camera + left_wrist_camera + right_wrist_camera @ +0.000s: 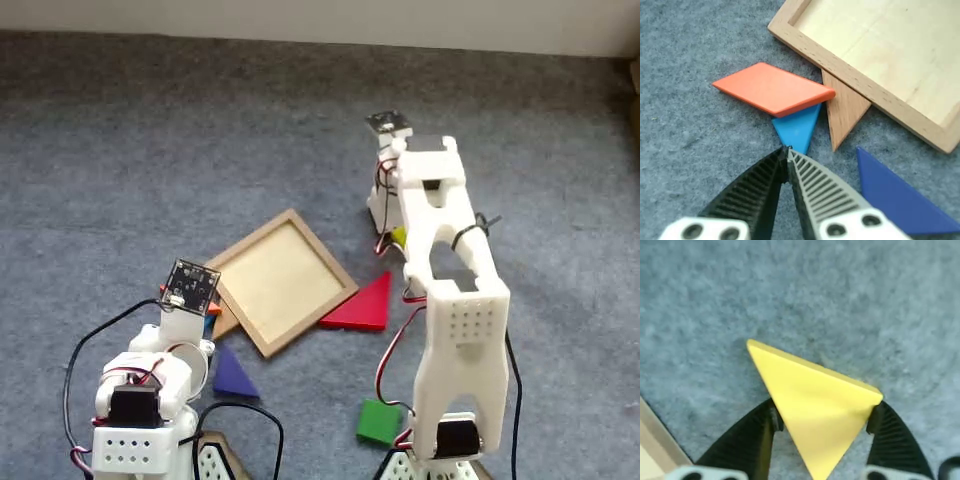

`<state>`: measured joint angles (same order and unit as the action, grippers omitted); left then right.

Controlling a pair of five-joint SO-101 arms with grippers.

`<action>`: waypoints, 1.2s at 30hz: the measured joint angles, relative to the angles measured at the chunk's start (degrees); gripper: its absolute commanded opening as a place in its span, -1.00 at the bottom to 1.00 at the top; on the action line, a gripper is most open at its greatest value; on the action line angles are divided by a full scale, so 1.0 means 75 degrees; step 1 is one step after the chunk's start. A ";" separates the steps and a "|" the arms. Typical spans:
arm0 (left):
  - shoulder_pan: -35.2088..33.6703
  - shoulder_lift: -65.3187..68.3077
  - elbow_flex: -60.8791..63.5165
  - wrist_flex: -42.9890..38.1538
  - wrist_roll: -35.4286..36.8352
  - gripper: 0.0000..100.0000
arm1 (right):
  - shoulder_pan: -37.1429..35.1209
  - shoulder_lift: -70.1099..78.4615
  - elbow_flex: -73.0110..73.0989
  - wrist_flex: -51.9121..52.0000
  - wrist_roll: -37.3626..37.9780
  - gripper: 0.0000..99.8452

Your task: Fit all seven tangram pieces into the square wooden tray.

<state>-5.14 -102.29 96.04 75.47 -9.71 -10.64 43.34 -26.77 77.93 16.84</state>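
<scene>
Right pincer (823,415) closing on yellow triangle (810,385); left pincer (787,150) closed by light-blue triangle (799,129)

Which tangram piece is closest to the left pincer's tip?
The light blue triangular piece: its corner sits just ahead of the shut left pincer. The orange parallelogram and dark blue triangle lie farther off.

Soft, even, fairly bright light, faint thin shadows along the edges of the tray (280,282)

tray (850,75) cut off by left wrist view's edge, dark blue triangle (890,197) likewise, yellow triangle (815,400) with one tip at right wrist view's edge
</scene>
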 measured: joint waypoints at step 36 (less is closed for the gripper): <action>0.0000 -0.0012 0.0000 0.0000 0.0000 -0.99 | -0.0633 -0.2215 0.2673 -0.0551 0.0680 -0.87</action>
<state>-5.14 -102.37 96.04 75.47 -9.71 -15.38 26.73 -6.73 73.80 21.93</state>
